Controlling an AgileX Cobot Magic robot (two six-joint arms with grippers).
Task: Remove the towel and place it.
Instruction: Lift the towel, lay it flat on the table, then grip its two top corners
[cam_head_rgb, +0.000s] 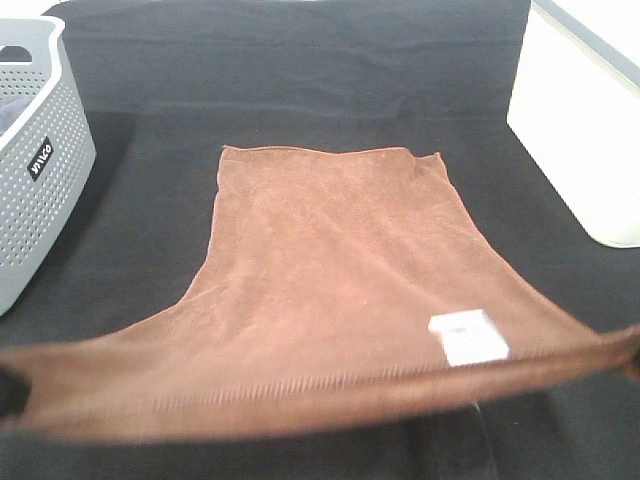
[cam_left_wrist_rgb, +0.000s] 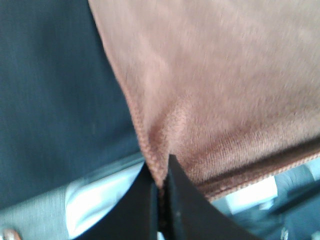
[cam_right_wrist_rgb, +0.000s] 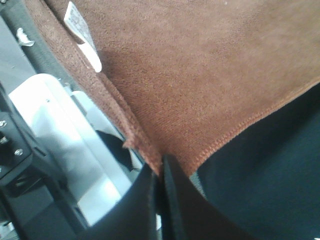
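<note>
While the towel hangs taut, the basket holds something dark — unclear.

A small black label is sitting on the perforated wall of the grey plastic laundry basket. It is carrying one short word in white letters running sideways up the wall, and the letters are showing too blurred to read for certain. A small white rectangular fabric tag is lying along the near edge of the brown rectangular microfibre towel. In the right wrist view it is showing faint grey print, too small to read.
</note>
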